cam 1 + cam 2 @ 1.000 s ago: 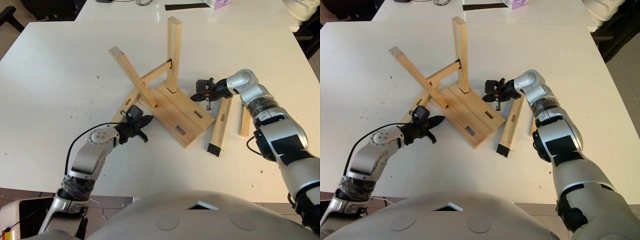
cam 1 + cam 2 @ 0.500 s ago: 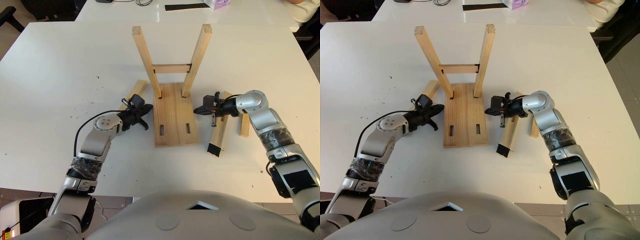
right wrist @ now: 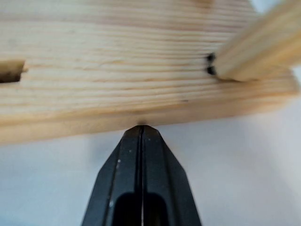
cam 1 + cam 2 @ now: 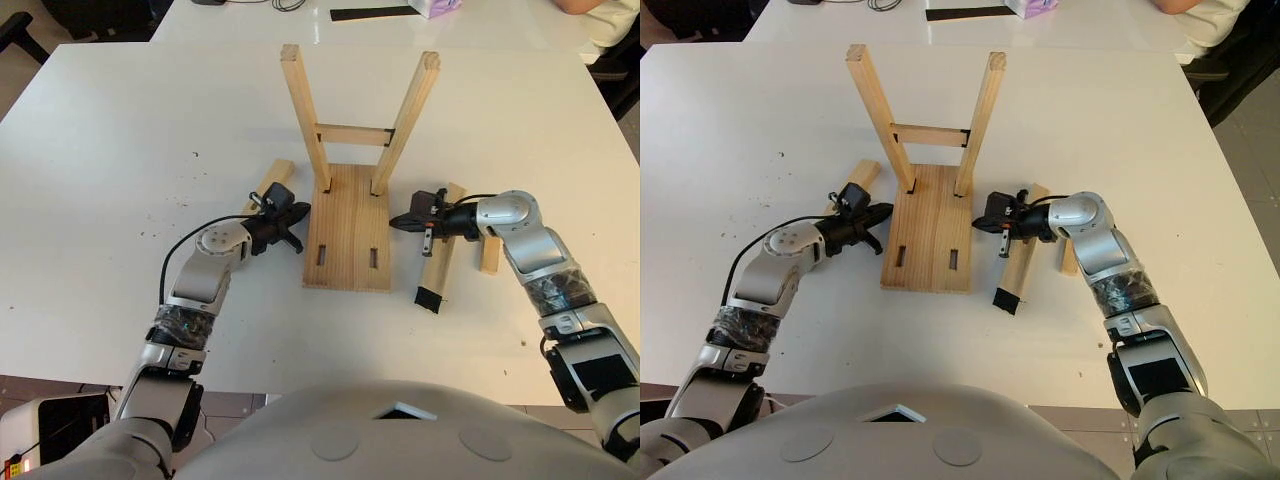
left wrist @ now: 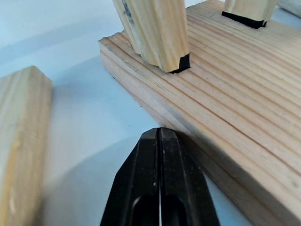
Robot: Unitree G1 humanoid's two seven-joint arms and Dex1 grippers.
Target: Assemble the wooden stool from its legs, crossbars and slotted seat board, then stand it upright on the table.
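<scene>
The slotted seat board [image 4: 345, 235] lies flat on the table. Two legs [image 4: 305, 115] [image 4: 405, 120] stand in its far slots, joined by a crossbar [image 4: 352, 134]. Its two near slots [image 4: 323, 255] are empty. My left gripper [image 4: 303, 210] is shut, its tip against the board's left edge [image 5: 155, 113], close to the left leg's foot [image 5: 157, 37]. On the other side my right gripper [image 4: 393, 221] is shut too, with its tip touching the board's right edge [image 3: 117, 117]. A loose leg with a black end [image 4: 438, 255] lies right of the board, under my right forearm.
A short wooden piece [image 4: 490, 255] lies farther right. Another loose leg [image 4: 270, 185] rests left of the board, behind my left gripper. A black strip [image 4: 370, 12] lies on the far table. The white table [image 4: 120, 150] is bare to the left and front.
The board with its two legs has swung from a diagonal pose to nearly square with me. Both shut grippers have moved with it, staying against its left and right edges.
</scene>
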